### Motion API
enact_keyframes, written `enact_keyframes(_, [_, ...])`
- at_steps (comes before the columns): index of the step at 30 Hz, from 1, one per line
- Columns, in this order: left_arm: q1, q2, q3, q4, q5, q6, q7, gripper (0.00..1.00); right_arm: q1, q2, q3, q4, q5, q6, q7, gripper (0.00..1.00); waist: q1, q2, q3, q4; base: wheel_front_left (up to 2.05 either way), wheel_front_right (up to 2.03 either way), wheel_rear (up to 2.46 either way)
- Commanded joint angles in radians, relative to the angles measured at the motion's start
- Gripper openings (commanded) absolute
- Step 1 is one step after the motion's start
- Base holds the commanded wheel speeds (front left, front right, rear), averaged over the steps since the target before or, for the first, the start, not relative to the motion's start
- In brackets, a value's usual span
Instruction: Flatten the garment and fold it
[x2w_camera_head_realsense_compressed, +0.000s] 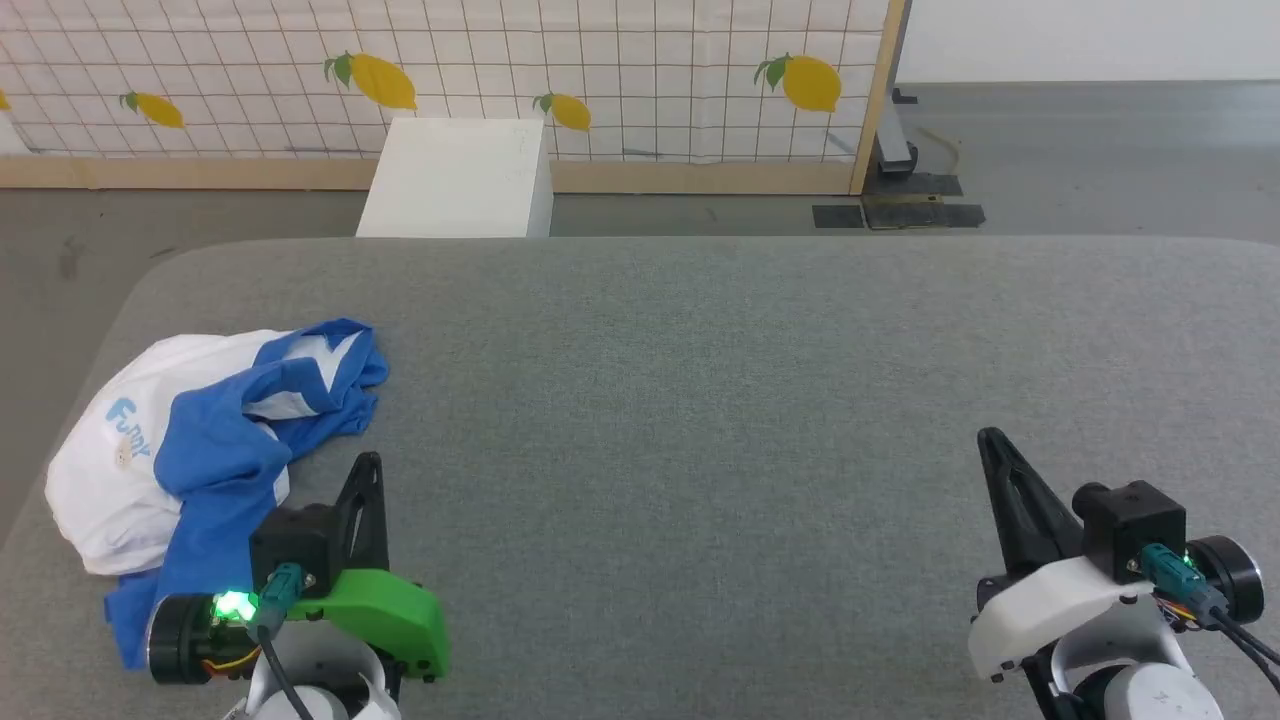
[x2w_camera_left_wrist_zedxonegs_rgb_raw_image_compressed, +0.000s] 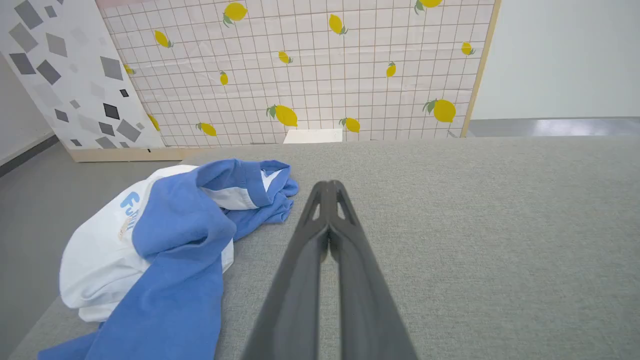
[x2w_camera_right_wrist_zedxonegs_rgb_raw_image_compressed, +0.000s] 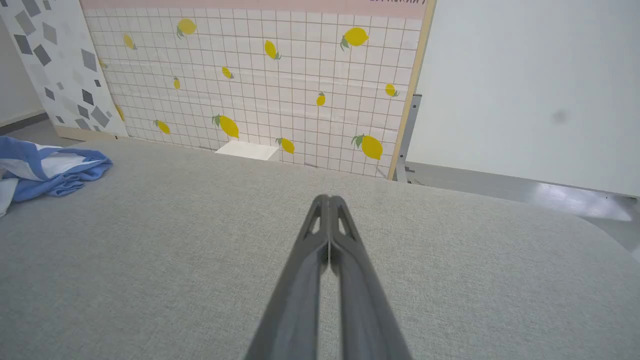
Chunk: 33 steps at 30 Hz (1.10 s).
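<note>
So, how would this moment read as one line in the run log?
garment: crumpled heap, left of table | left gripper: shut, empty, beside garment | right gripper: shut, empty, apart | folding: not begun

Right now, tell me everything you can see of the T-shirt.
The T-shirt is soft cloth: a white body with bright blue sleeves and neckband, and light-blue "Funny" lettering with a small tan motif. It lies crumpled in a heap, with blue cloth draped across the white, at the left edge of the grey fabric surface. Nothing holds it. The shut left hand points past it, fingers clear.
</note>
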<state>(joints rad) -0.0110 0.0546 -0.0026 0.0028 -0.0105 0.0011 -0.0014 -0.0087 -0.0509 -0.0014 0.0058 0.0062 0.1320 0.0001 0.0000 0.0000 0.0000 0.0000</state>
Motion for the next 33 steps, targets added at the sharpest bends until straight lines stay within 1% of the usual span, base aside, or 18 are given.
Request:
enact_keyframes(1, [0.011, -0.004, 0.003, -0.003, 0.01, -0.001, 0.001, 0.0, 0.009, 0.001, 0.001, -0.006, -0.006, -0.001, 0.0, 0.0, 0.0, 0.0, 0.0, 0.0, 0.0, 0.0, 0.0])
enact_keyframes(15, [0.011, -0.004, 0.003, -0.003, 0.01, -0.001, 0.001, 0.0, 0.009, 0.001, 0.001, -0.006, -0.006, -0.001, 0.0, 0.0, 0.0, 0.0, 0.0, 0.0, 0.0, 0.0, 0.0])
enact_keyframes(16, [0.0, 0.0, 0.0, 0.0, 0.0, 0.0, 0.0, 1.0, 0.0, 0.0, 0.0, 0.0, 0.0, 0.0, 0.0, 1.0, 0.0, 0.0, 0.0, 0.0, 0.0, 0.0, 0.0])
enact_keyframes(33, [0.005, 0.0, -0.016, 0.016, -0.033, 0.014, -0.031, 1.0, 0.012, 0.0, -0.024, 0.025, 0.033, 0.0, -0.031, 1.0, 0.0, 0.0, -0.001, 0.004, 0.0, 0.0, 0.0])
